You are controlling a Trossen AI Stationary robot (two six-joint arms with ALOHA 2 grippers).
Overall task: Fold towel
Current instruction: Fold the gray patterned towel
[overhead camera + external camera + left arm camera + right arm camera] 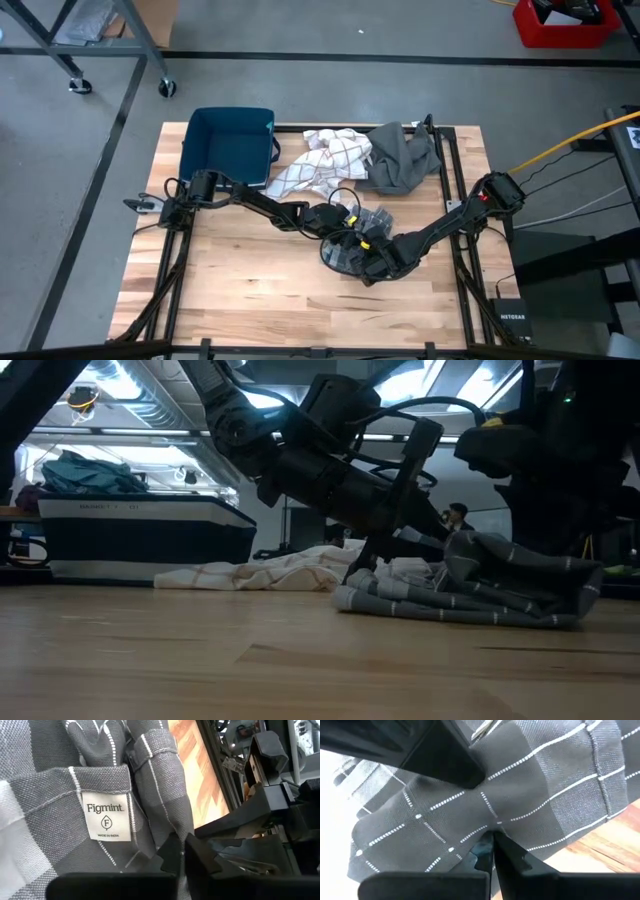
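The grey towel [352, 248] lies bunched at table centre, toward six o'clock, no neat fold made yet. The left gripper [338, 228] and right gripper [368, 258] each pinch its cloth, fingers pressed together. Spreading and folding are, I judge, all left.

A white sewn-in label [106, 816] on the grey checked towel [45, 785] is printed "Figmint", with a circled "F" beneath and "MADE IN INDIA" below. "NETGEAR" is read on a black box [510, 321] beside the desk [250, 290].
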